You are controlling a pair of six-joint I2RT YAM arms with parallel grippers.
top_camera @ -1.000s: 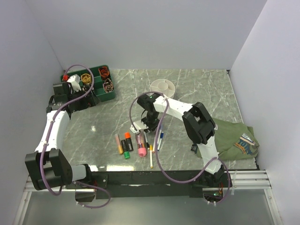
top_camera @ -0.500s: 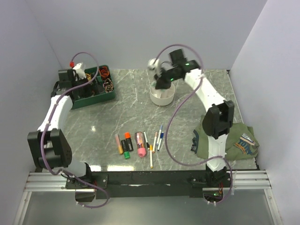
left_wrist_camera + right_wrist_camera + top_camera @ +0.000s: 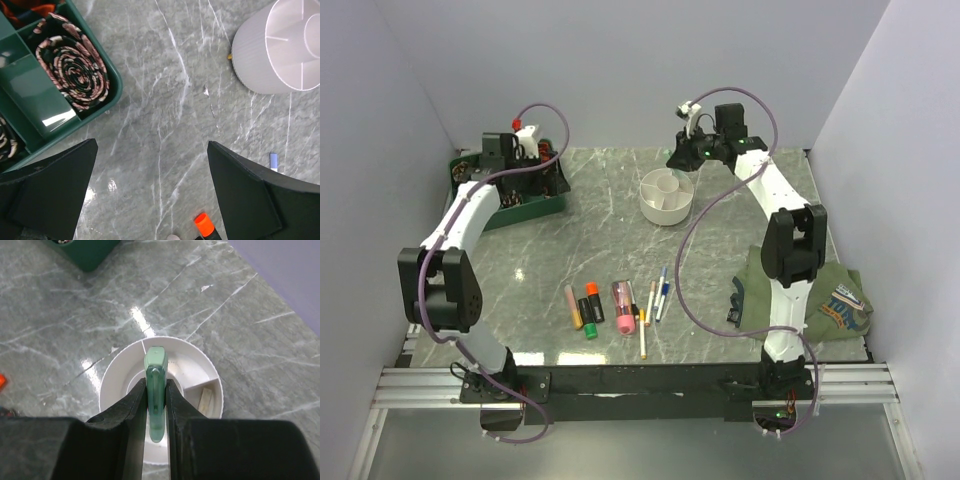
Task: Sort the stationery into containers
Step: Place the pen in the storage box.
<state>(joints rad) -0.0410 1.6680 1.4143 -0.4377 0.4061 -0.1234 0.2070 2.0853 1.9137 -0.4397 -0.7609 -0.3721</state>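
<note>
My right gripper (image 3: 155, 385) is shut on a pen with a translucent green cap (image 3: 155, 371) and holds it upright above the white round bowl (image 3: 114, 375). A pale tan piece (image 3: 205, 400) lies in one compartment of the bowl. In the top view my right gripper (image 3: 682, 157) hangs just behind the bowl (image 3: 650, 207). Several pens lie in a row near the front: tan (image 3: 573, 306), orange-capped black (image 3: 593, 300), thick pink (image 3: 622, 305), thin yellow (image 3: 641, 332) and blue-capped white (image 3: 663, 292). My left gripper (image 3: 152, 150) is open and empty above bare table.
The dark green tray (image 3: 525, 210) with coiled bands (image 3: 75, 65) stands at the back left, under my left arm. The left wrist view also shows the bowl (image 3: 260, 60) and an orange cap (image 3: 203, 224). An olive-green cloth pouch (image 3: 820, 295) lies at the right edge.
My right gripper has gone from the row of pens up and back to above the bowl, with the green-capped pen in it. My left arm has swung right over the tray.
</note>
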